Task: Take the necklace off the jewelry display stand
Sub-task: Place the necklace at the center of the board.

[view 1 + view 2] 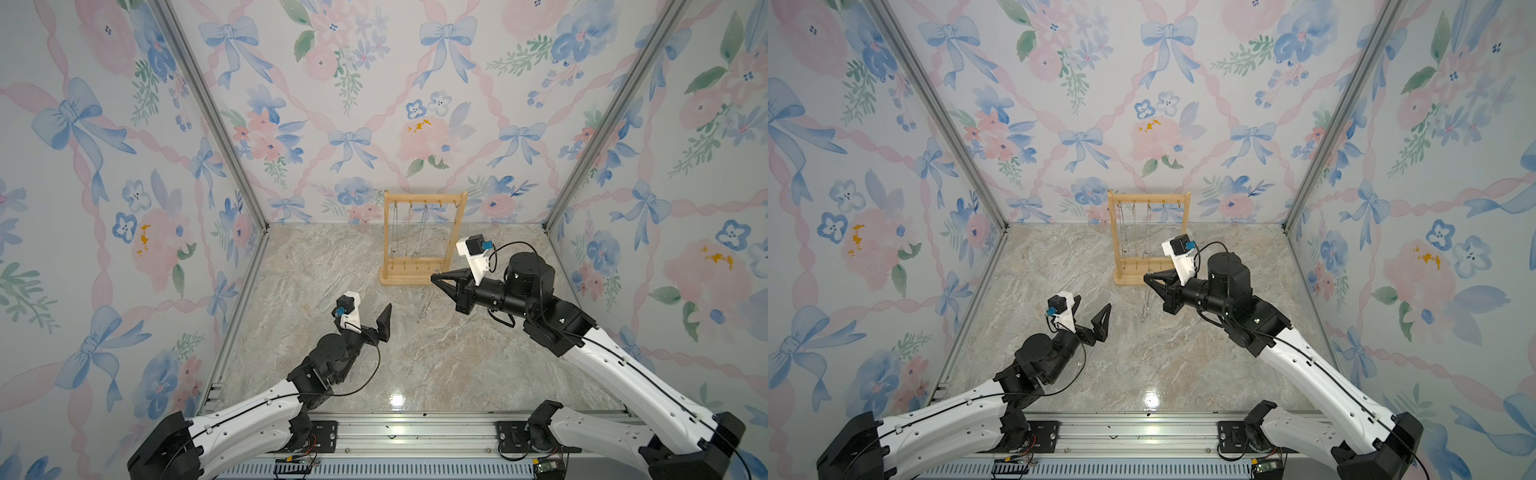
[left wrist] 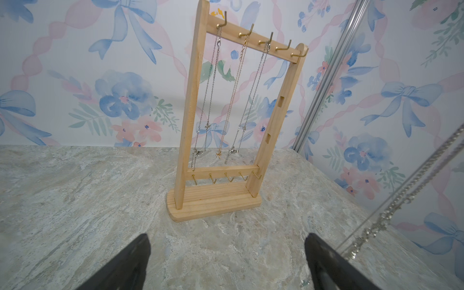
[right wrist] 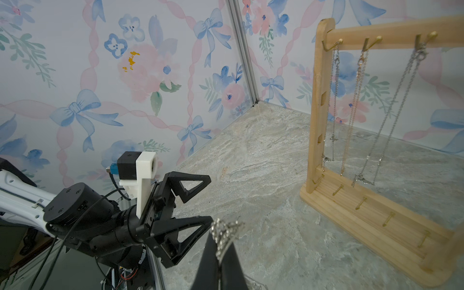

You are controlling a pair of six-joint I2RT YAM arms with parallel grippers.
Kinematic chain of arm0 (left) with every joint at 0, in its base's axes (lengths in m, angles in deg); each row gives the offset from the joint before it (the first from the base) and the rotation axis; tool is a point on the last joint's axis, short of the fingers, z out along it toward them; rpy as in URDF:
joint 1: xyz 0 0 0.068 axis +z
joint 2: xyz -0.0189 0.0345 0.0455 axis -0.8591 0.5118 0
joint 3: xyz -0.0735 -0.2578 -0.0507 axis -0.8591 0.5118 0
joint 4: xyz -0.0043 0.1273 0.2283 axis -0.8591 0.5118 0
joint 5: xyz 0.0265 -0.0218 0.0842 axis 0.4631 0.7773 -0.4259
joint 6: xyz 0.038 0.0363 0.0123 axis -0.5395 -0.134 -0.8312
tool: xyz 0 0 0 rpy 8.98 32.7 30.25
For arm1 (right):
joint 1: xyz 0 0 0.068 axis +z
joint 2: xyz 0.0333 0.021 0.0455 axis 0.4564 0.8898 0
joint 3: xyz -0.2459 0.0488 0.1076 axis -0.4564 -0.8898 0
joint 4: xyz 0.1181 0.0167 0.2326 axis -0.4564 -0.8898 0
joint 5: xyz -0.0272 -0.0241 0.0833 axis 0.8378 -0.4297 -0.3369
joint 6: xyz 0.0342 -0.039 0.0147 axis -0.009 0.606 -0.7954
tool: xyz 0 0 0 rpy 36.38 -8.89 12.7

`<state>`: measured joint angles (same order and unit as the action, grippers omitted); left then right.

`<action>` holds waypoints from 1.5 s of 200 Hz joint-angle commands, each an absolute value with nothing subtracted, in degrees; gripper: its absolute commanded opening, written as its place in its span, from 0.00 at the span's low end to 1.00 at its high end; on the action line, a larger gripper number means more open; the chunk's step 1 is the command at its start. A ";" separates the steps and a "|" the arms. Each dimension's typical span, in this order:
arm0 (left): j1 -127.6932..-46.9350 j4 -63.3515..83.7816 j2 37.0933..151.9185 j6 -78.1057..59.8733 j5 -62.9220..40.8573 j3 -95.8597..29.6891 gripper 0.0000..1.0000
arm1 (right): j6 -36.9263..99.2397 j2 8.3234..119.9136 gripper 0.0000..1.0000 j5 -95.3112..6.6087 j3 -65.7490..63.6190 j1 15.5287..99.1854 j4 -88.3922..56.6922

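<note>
While right gripper clamps tight on necklace, chain hangs free above marble tabletop, just before jewelry display stand, off hooks. Stand's top bar carries three other chains. Left gripper spread wide, empty.

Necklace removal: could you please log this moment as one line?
right gripper: shut on necklace, off jewelry display stand | left gripper: open, empty | three other chains: hanging on stand
</note>
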<state>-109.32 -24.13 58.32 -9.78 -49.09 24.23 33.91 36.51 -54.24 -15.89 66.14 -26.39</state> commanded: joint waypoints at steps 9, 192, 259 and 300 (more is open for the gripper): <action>-109.58 -29.61 56.69 -12.36 -43.88 25.79 0.98 | 32.88 33.80 0.00 -54.41 -19.59 66.86 -23.72; -109.92 -31.67 60.45 -12.07 -18.85 25.53 0.98 | 29.95 32.85 0.00 -55.86 -26.90 66.90 -18.03; -111.05 -31.92 70.06 -14.65 -17.35 18.99 0.98 | 29.85 31.78 0.00 -55.71 -27.84 66.89 -17.79; -111.07 -31.92 73.90 -16.95 -15.56 15.40 0.98 | 29.72 30.81 0.00 -55.47 -29.12 66.93 -16.99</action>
